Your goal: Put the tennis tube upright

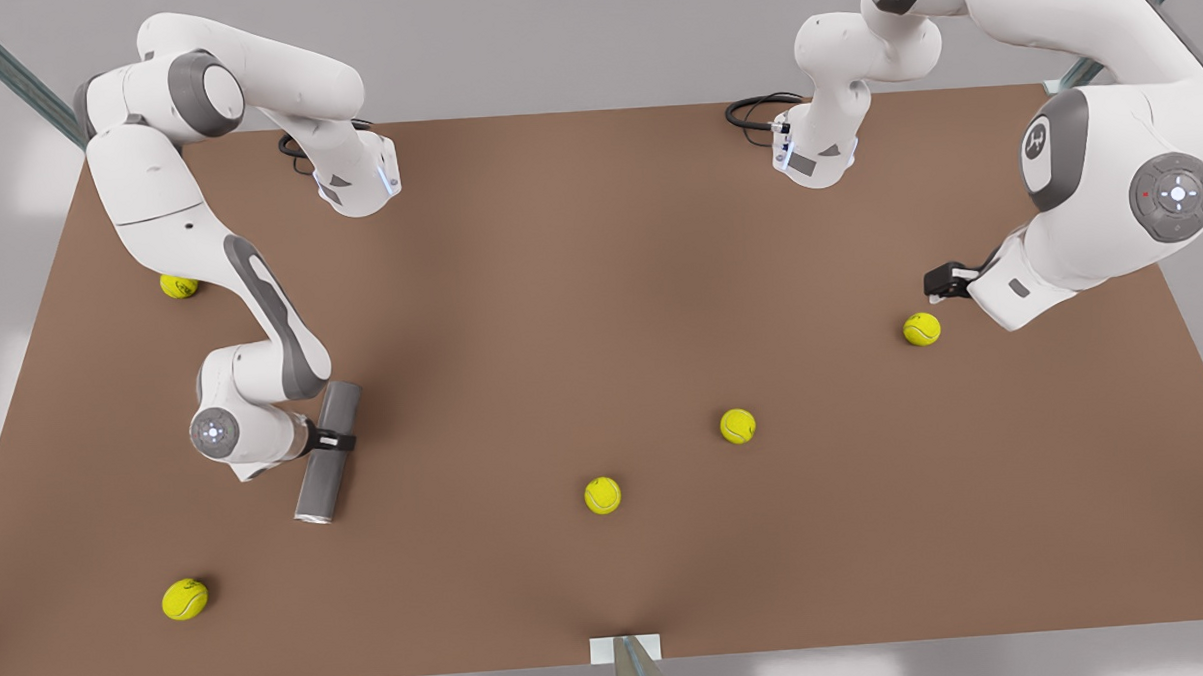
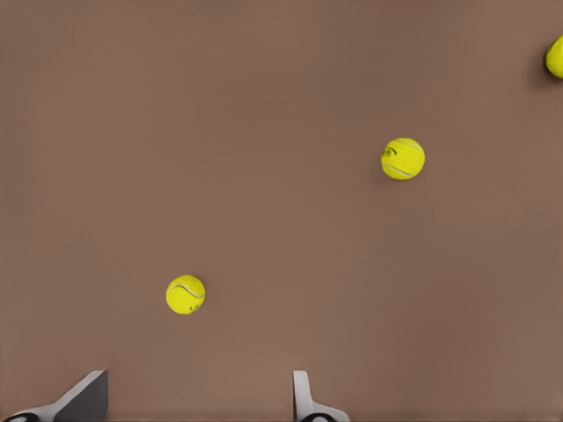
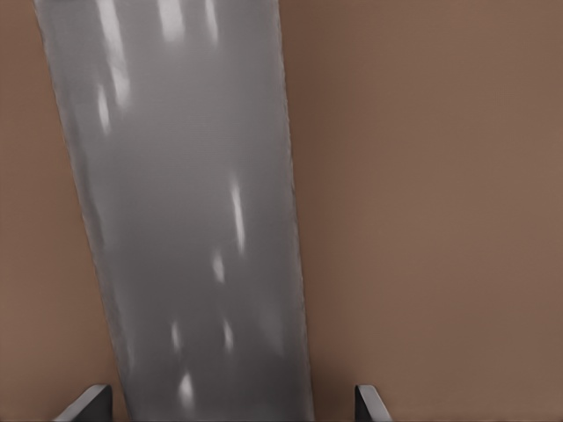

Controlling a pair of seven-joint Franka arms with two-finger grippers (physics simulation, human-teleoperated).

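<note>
Front view: the tennis tube (image 1: 326, 454) lies on its side on the brown table (image 1: 559, 279), toward the front view's left, its lighter rim pointing to the near edge. The right gripper (image 1: 337, 442) sits over the tube's middle, a finger on each side of it; whether the fingers press on it I cannot tell. The left gripper (image 1: 935, 284) hangs above the table at the front view's right, just beside a tennis ball (image 1: 921, 329). Four more balls lie scattered well apart.

Left wrist view: the left gripper (image 2: 198, 396) has its fingers (image 2: 302, 397) spread wide with nothing between them, bare table below. Three balls lie beyond, the nearest (image 2: 186, 294) apart from the fingers.

Right wrist view: the tube (image 3: 189, 220) runs lengthwise between the right gripper's fingertips (image 3: 88, 403), which stand apart on either side of it.
</note>
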